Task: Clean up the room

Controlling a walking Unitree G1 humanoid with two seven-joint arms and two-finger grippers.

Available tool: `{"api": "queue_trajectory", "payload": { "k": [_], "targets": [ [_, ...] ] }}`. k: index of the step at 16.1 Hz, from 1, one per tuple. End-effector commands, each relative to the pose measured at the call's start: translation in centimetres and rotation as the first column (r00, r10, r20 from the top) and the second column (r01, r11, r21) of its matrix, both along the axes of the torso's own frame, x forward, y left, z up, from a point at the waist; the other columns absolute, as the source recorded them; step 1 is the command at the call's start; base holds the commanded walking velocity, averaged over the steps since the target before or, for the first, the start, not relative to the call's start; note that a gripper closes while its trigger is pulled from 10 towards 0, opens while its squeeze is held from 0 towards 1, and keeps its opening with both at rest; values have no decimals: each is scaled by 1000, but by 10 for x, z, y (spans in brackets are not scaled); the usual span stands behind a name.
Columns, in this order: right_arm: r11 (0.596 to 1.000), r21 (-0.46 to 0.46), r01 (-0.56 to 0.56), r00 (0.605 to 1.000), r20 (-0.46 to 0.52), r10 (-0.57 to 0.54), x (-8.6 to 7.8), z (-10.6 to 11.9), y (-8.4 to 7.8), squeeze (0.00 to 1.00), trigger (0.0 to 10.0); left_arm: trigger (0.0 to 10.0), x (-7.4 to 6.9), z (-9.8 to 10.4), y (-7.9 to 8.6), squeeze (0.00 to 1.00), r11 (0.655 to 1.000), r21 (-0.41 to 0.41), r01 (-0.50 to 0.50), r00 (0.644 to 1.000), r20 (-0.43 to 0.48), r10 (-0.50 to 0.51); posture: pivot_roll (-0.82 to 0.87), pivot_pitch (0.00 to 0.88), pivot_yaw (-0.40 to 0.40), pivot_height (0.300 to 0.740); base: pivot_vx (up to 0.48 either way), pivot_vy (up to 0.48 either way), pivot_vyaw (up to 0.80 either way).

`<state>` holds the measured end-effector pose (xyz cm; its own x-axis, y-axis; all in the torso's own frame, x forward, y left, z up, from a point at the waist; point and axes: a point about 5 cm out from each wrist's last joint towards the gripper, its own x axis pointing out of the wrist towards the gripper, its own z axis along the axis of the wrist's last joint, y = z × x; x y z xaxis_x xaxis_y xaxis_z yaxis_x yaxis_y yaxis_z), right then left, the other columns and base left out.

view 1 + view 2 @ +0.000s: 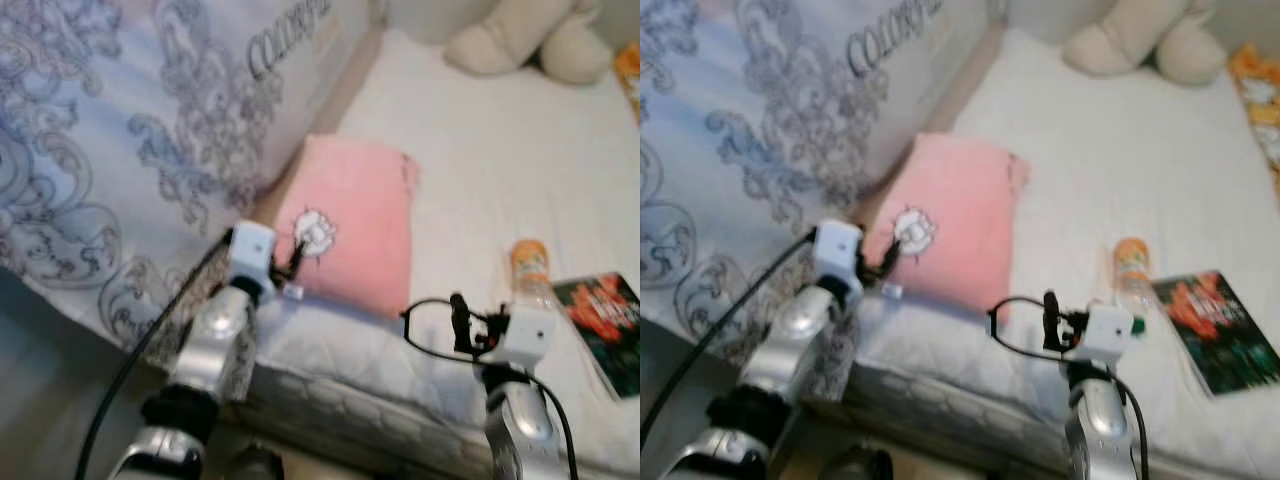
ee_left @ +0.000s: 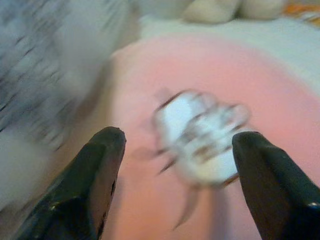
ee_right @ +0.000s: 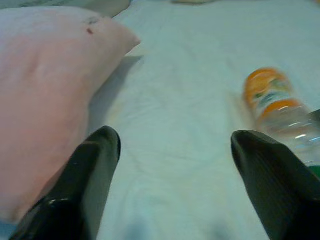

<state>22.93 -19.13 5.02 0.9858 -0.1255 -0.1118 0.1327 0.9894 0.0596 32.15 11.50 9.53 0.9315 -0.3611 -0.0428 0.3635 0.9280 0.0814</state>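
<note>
Over the near edge of the bed [image 1: 500, 150], left gripper [image 2: 175, 150] spread wide, nothing held, fingers [image 2: 95, 170] either side of the white emblem on the pink pillow [image 1: 350, 220]; contact can't be judged, view blurred. Right gripper [image 3: 175, 150] also wide open, empty, above bare white sheet between pillow and clear bottle [image 3: 280, 110] with orange label. Book [image 1: 610, 320] just beside bottle. Cream plush toy [image 1: 530, 35] at far end, patterned duvet [image 1: 120, 130] left of the pillow.

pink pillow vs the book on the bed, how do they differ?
The pink pillow is soft, plump and pale with a white cartoon patch; the book is flat, thin and dark with red print. The pillow lies beside the patterned duvet, the book on the robot's right by the bottle. Both rest on the white mattress.
</note>
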Motion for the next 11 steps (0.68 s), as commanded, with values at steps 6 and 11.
{"api": "queue_trajectory", "payload": {
  "k": [6, 11],
  "targets": [
    [988, -126, 94, 990, 117, -79, 1, 30, -13, 0, 10000, 10000, -8, 21, 4, 0, 980, -160, -116, 991, 53, 126, 16, 0, 26, 740, 0, -160, 0],
    [986, -164, 10, 995, 96, 6, 11, 29, -5, 0, 10000, 10000, -7, 23, -5, 0, 978, -196, -73, 996, 45, 83, 9, 0, 15, 740, 0, -480, 0]
  ]
}}
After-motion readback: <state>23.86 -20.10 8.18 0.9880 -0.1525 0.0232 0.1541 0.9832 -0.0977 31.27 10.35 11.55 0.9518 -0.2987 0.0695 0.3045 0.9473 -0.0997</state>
